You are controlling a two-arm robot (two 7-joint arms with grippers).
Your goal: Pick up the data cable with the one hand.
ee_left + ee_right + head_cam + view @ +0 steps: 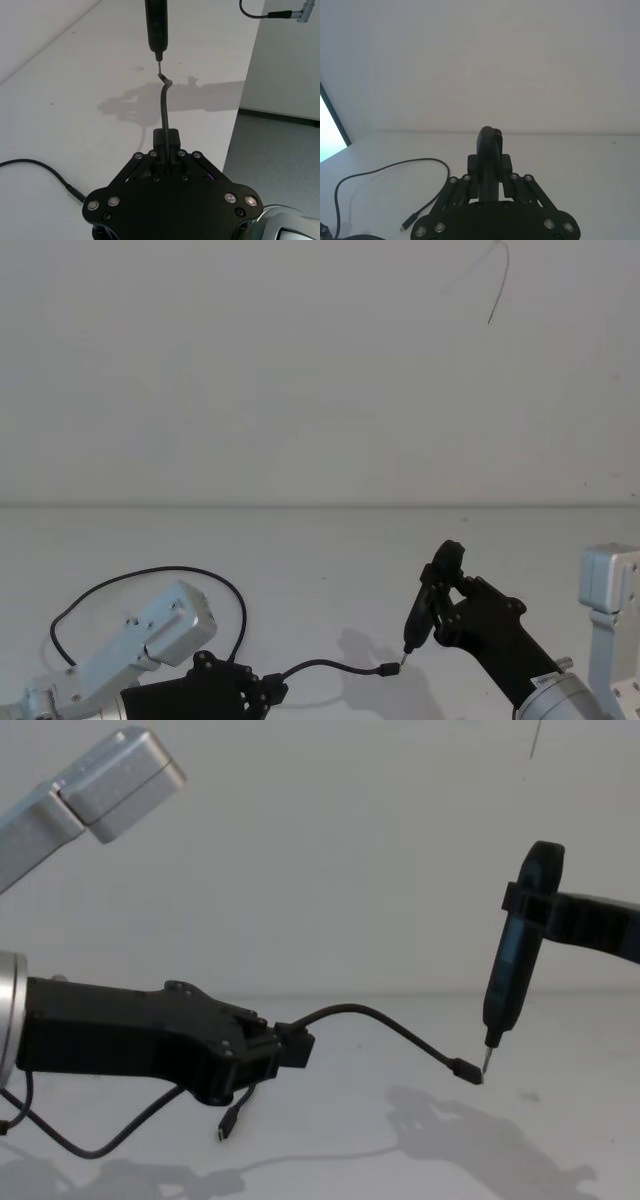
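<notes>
In the head view the left gripper (268, 690) sits low at the left over the white worktop (320, 550), clamped on the data cable (150, 577), whose slack loops away behind the silver arm. The chest view shows what the head view cannot: the held stretch of cable is lifted clear of the worktop, arching rightward to a small plug (465, 1071), while a second plug end (227, 1126) dangles below the gripper. The left wrist view looks along the pinched cord to that raised plug, just under the tip of a slim black pen-like tool (157, 25). To the right, the right gripper (452, 602) is closed on this tool, holding it upright, tip down beside the plug; whether tip and plug touch is hard to make out. The right wrist view shows the tool's upper end only, the tip being hidden
</notes>
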